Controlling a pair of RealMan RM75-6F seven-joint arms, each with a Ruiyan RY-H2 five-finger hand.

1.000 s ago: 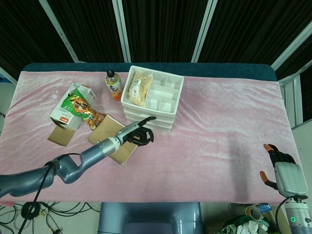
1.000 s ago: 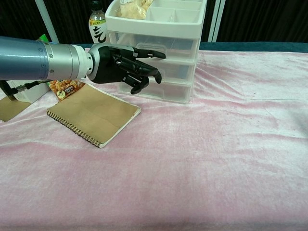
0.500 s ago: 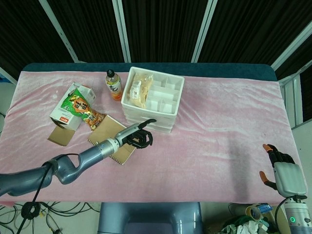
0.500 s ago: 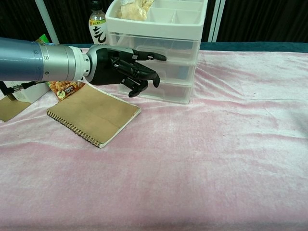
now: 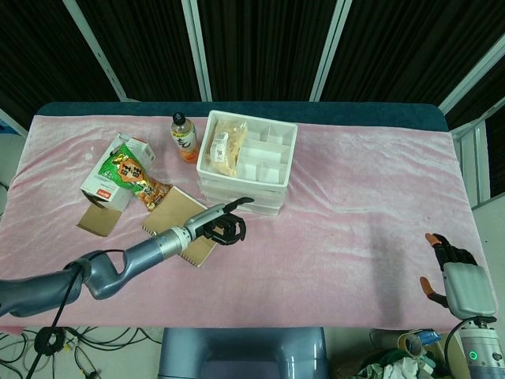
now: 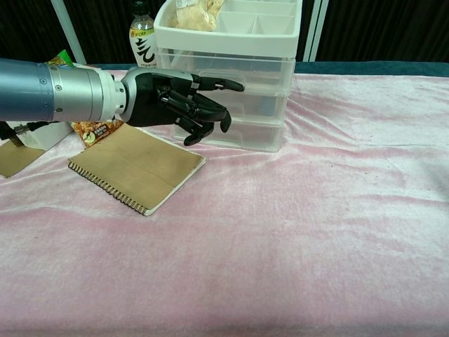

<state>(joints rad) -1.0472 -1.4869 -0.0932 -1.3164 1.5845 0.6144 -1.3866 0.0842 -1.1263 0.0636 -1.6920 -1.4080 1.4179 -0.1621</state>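
Chest view: left hand hovers just in front of the white drawer unit, fingers loosely curled, index finger out toward the top drawer front, holding nothing. Spiral notebook lies below-left, its near edge free. Right hand sits at the table's near right corner, fingers spread, well apart; wide pink cloth between.

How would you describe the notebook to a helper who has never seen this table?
On the pink cloth-covered table, find the white plastic drawer unit near the middle. Just front-left of it, under the left hand, lies the brown spiral-bound notebook: the only flat, plain kraft-coloured thing with a wire spine.
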